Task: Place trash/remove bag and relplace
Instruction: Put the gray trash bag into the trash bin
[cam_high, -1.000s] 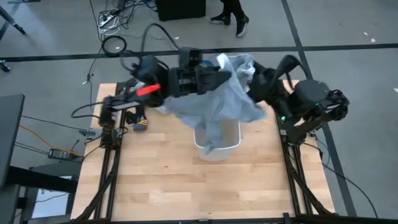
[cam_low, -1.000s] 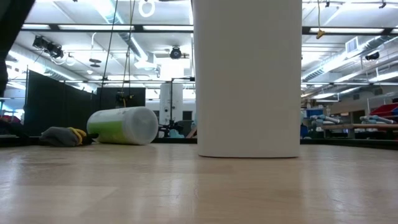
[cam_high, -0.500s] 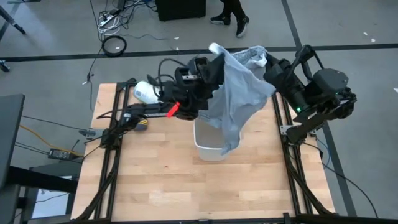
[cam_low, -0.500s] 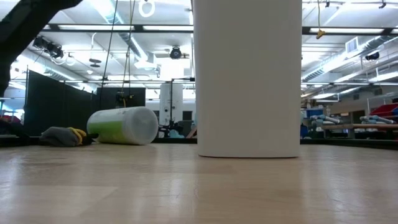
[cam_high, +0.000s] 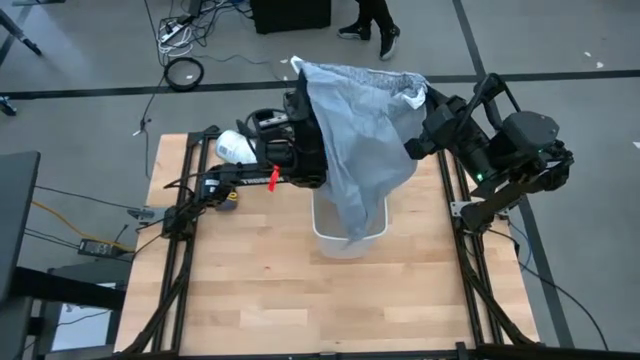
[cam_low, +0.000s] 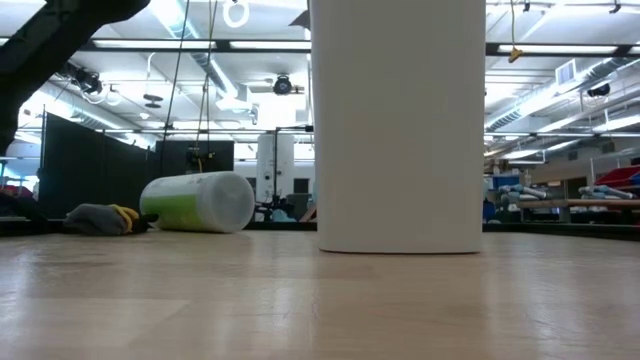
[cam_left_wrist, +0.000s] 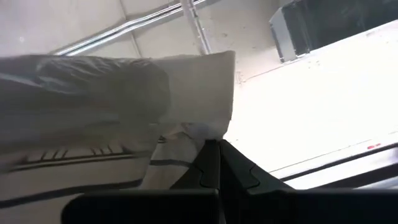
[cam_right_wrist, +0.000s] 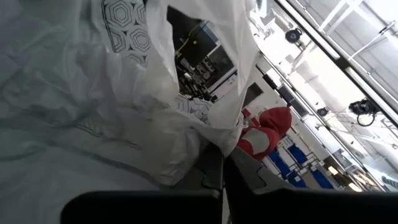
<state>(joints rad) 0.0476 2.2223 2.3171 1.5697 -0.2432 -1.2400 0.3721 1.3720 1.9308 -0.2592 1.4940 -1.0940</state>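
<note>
Room: grey floor with dark tape lines; cables at 11 o'clock beyond the surface; a person's legs (cam_high: 372, 22) at 12 o'clock.
Surface: pale wooden surface (cam_high: 260, 300), a white bin (cam_high: 348, 238) standing near its middle.
Bag: the bag (cam_high: 355, 140) is lifted above the bin, its mouth stretched between both arms, its tail hanging down into the bin.
Left jaws: the left jaws (cam_left_wrist: 211, 146) are closed, pinching the bag's edge at its 9 o'clock side.
Right jaws: the right jaws (cam_right_wrist: 222, 155) are closed on the bag's rim at its 3 o'clock side.
Other: a white-and-green bottle (cam_low: 198, 203) lies on the surface at 10 o'clock of the bin.
</note>
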